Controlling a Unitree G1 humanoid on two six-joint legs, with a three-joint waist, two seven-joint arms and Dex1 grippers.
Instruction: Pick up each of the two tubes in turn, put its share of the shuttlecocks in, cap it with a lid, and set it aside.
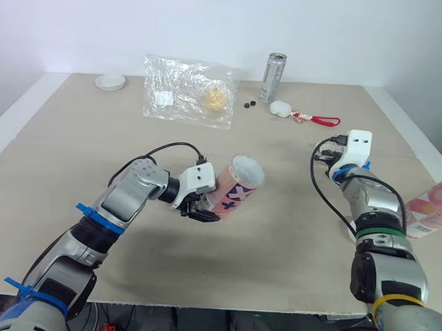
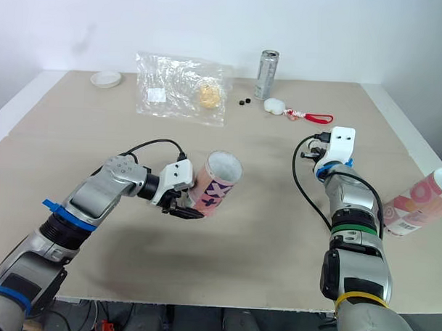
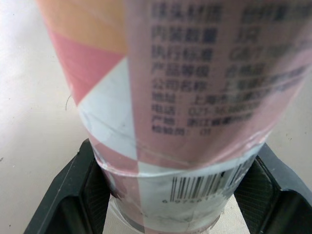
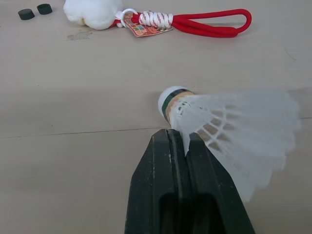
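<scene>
My left gripper is shut on the lower end of a pink patterned tube. The tube is tilted over the middle of the table, with its open mouth facing up and to the right. My right gripper is off to the tube's right, low over the table. Its fingers are shut on a white shuttlecock at the feathers just behind the green-banded cork. A second pink tube stands at the table's right edge. A white round lid rests at the far left corner.
At the back stand a clear plastic bag, a silver can, two small black discs and a white plush charm on a red cord. A white object peeks from under my right forearm.
</scene>
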